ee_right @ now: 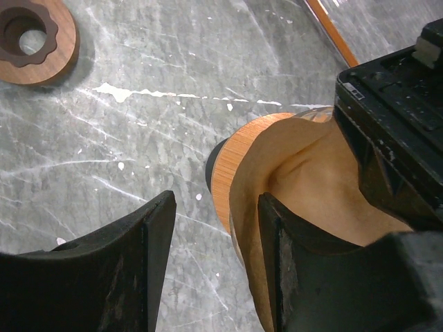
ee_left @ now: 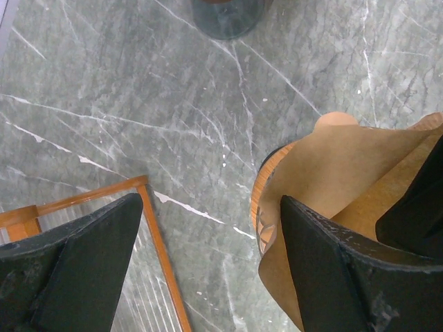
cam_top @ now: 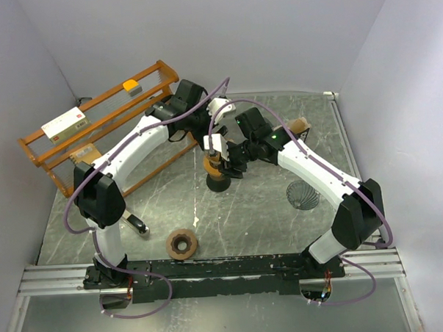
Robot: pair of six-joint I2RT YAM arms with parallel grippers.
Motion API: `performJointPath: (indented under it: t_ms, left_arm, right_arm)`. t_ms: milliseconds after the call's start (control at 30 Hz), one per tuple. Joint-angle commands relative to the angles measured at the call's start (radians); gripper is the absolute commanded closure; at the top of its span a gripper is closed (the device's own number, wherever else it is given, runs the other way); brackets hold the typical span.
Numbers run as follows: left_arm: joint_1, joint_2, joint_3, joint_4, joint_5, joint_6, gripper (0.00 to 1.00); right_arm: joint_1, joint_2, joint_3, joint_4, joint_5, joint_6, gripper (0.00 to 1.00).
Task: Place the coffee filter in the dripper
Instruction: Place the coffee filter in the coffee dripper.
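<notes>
Two spread pincers — left pincer (ee_left: pixel 208 207) wide, right pincer (ee_right: pixel 216 200) half-open, one finger in the coffee filter (ee_right: pixel 311 180).

Robot test booth, plain white walls (cam_top: pixel 223 33), rail-mounted arms (cam_top: pixel 133 151), marble tabletop (cam_top: pixel 260 208)

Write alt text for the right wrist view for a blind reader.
A brown paper filter rests in a wooden-collared dripper on a grey marble table, the open right gripper straddling its near edge. A wooden ring lies at top left; the left arm looms at right.
</notes>
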Motion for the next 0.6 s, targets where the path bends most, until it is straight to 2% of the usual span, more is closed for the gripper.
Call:
performJointPath:
  t_ms: [0,267,567]
  left_arm:
    - [-0.002,-0.031,-0.034,0.035,-0.027,0.012,0.08]
    - [0.0,-0.058,-0.059,0.036,-0.023,0.015,0.08]
    - [0.001,-0.059,0.006,0.007,0.02,-0.002,0.08]
  right_arm:
    - [0.002,0.001,0.006,0.002,-0.013,-0.003,0.49]
    - [0.003,0.005,0.0,0.002,-0.014,0.0,0.49]
    - [0.004,0.002,0.025,-0.023,-0.012,-0.001,0.49]
